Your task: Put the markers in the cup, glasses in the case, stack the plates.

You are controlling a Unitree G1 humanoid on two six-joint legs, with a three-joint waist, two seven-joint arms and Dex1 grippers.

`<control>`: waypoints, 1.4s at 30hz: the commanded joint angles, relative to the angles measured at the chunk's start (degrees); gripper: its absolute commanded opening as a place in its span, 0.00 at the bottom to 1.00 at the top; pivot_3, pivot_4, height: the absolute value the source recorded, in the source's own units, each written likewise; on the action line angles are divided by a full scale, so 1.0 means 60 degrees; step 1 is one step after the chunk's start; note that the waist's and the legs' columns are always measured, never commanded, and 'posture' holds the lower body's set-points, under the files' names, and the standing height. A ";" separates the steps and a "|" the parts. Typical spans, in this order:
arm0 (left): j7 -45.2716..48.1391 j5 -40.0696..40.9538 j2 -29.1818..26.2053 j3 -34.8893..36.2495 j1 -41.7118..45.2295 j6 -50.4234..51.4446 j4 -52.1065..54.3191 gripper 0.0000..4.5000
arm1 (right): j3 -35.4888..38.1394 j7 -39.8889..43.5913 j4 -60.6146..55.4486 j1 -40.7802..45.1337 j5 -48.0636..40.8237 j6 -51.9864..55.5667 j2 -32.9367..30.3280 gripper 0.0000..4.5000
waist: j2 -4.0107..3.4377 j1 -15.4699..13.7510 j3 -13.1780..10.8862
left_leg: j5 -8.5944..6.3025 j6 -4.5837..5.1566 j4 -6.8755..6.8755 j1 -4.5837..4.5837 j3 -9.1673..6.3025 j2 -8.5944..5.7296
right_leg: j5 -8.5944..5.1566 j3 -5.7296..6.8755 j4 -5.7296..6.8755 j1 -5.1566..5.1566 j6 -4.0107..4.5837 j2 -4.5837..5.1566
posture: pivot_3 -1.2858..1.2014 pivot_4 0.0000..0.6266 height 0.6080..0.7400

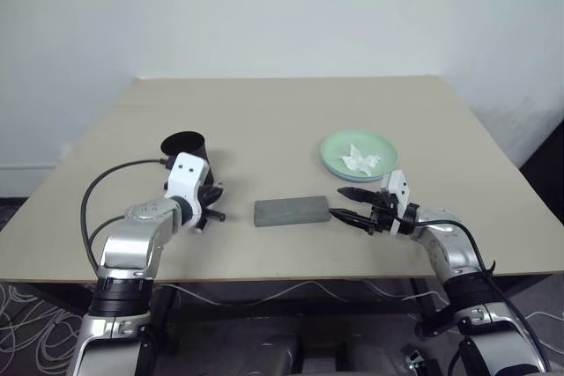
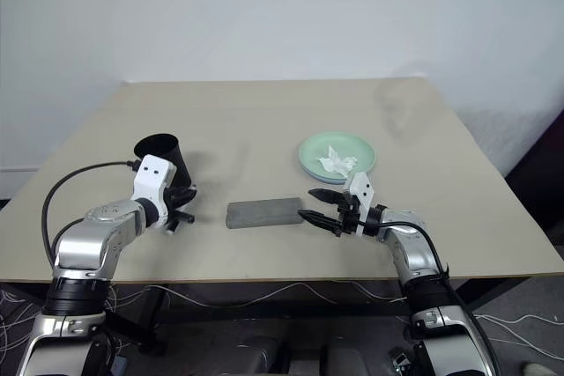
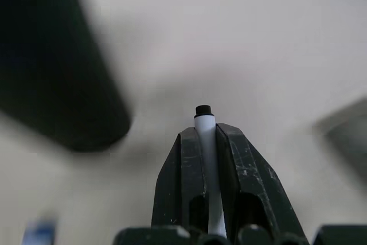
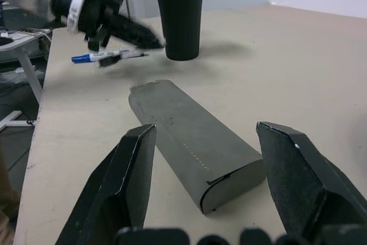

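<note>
left gripper [image 3: 207, 142] clamped on a white marker [image 3: 206, 147], held off the table [image 1: 291, 121] just beside the black cup [image 4: 180, 20]. right gripper [image 4: 218, 185] has jaws spread, empty, at the end of the closed grey case [image 1: 291, 211]. mint green plate [image 1: 359, 154] holds crumpled white paper [image 1: 359, 161].

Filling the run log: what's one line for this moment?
left end effector: shut on marker | cup: upright | right end effector: open by case
</note>
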State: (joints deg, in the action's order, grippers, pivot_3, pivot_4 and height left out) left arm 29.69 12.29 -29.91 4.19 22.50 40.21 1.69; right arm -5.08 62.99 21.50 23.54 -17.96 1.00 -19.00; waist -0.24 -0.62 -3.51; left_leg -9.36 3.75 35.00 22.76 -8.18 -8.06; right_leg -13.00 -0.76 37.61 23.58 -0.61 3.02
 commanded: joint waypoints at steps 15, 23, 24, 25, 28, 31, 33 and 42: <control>-0.2168 -0.2003 0.0105 0.0590 0.4386 -0.9419 -0.7346 0.01 | 0.0196 -0.0152 -0.0053 0.0431 -0.0036 -0.0339 0.0011 0.68 | 0.0008 -0.0004 0.0004 | 0.0001 0.0000 0.0003 -0.0012 0.0007 -0.0001 | 0.0016 -0.0001 -0.0016 -0.0003 -0.0028 -0.0009 | 0.52 0.00 0.98; -0.3100 -0.2658 0.0272 0.0361 0.5210 -1.1135 -1.0156 0.01 | 0.0240 -0.0229 -0.0222 0.0261 -0.0072 -0.0332 -0.0049 0.68 | 0.0022 -0.0004 0.0004 | 0.0001 0.0001 0.0020 -0.0006 0.0003 -0.0001 | 0.0018 0.0013 -0.0013 -0.0008 -0.0032 -0.0010 | 0.52 0.00 0.98; -0.3154 -0.2704 0.0284 0.0331 0.5242 -1.1255 -1.0316 0.01 | 0.0243 -0.0237 -0.0239 0.0246 -0.0076 -0.0329 -0.0060 0.68 | 0.0023 -0.0004 0.0004 | 0.0001 0.0001 0.0020 -0.0005 0.0003 -0.0001 | 0.0018 0.0013 -0.0013 -0.0011 -0.0032 -0.0009 | 0.52 0.00 0.98; -0.3190 -0.2737 0.0288 0.0314 0.5273 -1.1357 -1.0442 0.01 | 0.0243 -0.0243 -0.0246 0.0239 -0.0079 -0.0328 -0.0067 0.68 | 0.0023 -0.0005 0.0004 | 0.0001 0.0001 0.0019 -0.0005 0.0003 -0.0001 | 0.0018 0.0013 -0.0012 -0.0011 -0.0032 -0.0009 | 0.52 0.00 0.98; -0.3257 -0.2731 0.0321 0.0316 0.5305 -1.1544 -1.0733 0.01 | 0.0241 -0.0261 -0.0242 0.0236 -0.0079 -0.0335 -0.0082 0.68 | 0.0023 -0.0002 0.0004 | 0.0001 0.0001 0.0019 -0.0003 0.0002 -0.0001 | 0.0018 0.0014 -0.0010 -0.0011 -0.0032 -0.0010 | 0.52 0.00 0.98; -0.3313 -0.2711 0.0345 0.0306 0.5273 -1.1642 -1.0882 0.14 | 0.0241 -0.0274 -0.0235 0.0244 -0.0080 -0.0340 -0.0089 0.68 | 0.0024 -0.0001 0.0004 | 0.0001 0.0001 0.0020 -0.0004 0.0003 -0.0001 | 0.0018 0.0014 -0.0009 -0.0011 -0.0032 -0.0011 | 0.52 0.00 0.98; -0.3377 -0.2705 0.0355 0.0310 0.5262 -1.1684 -1.0908 0.26 | 0.0234 -0.0262 -0.0223 0.0259 -0.0081 -0.0340 -0.0091 0.68 | 0.0024 -0.0001 0.0004 | 0.0001 0.0001 0.0020 -0.0004 0.0003 -0.0001 | 0.0019 0.0015 -0.0008 -0.0011 -0.0032 -0.0012 | 0.52 0.00 0.98; -0.3436 -0.2680 0.0372 0.0263 0.5166 -1.1794 -1.0749 0.80 | 0.0182 -0.0230 -0.0183 0.0359 -0.0069 -0.0321 -0.0048 0.68 | 0.0025 -0.0002 0.0004 | 0.0001 0.0001 0.0027 -0.0006 0.0003 -0.0001 | 0.0019 0.0022 -0.0004 -0.0011 -0.0033 -0.0014 | 0.52 0.00 0.98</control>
State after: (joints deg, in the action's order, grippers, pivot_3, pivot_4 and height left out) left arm 9.23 -3.83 -27.33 5.62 51.96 -29.33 -64.80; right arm -5.06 61.40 22.10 24.23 -17.91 -0.22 -19.07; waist -0.09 -0.63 -3.48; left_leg -9.36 3.76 35.17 22.72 -8.15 -8.06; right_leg -12.88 -0.63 37.60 23.51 -0.81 2.93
